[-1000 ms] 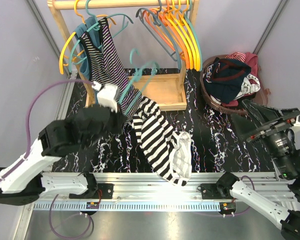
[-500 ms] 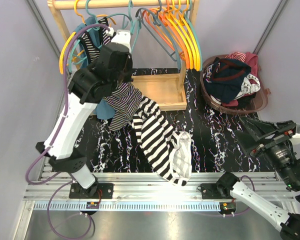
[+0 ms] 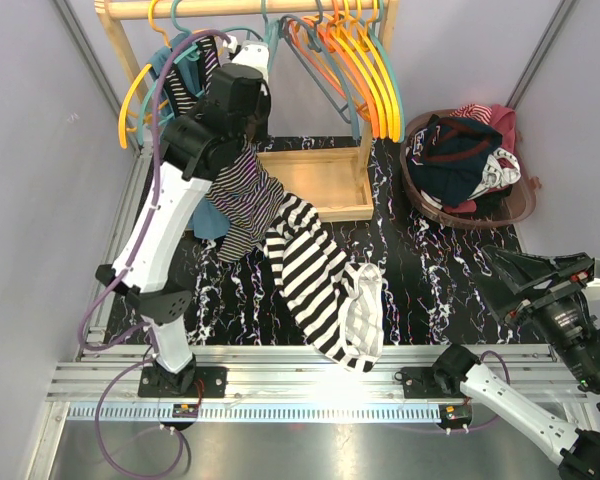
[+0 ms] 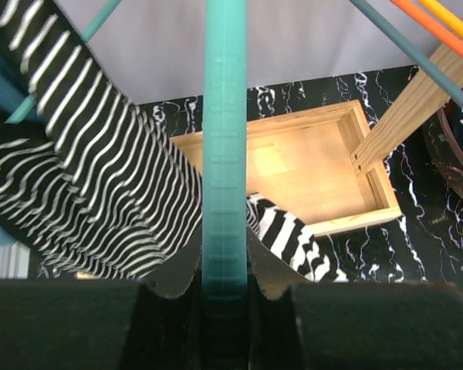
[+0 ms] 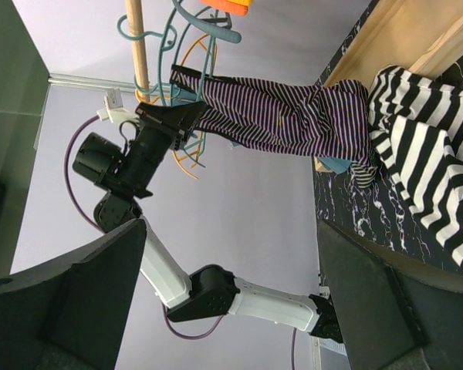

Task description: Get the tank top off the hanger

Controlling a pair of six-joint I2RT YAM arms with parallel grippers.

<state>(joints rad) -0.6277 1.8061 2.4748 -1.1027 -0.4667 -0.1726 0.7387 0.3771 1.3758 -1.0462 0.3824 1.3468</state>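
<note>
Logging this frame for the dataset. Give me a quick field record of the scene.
left gripper: shut on the teal hanger, raised at the wooden rack
right gripper: open, empty, at right
tank top: thin-striped, hanging at the rack's left, not on the held teal hanger
table: wide-striped garment lying loose
basket: full of clothes, far right

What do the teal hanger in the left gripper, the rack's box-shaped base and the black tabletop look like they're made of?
Teal hanger: probably plastic; moulded grid texture, even matte colour.
Box-shaped rack base: wood, pale and unpainted, with faint grain and visible corner joints.
Black tabletop: marble-look surface with white veins; whether it is real stone or a printed film can't be told.
</note>
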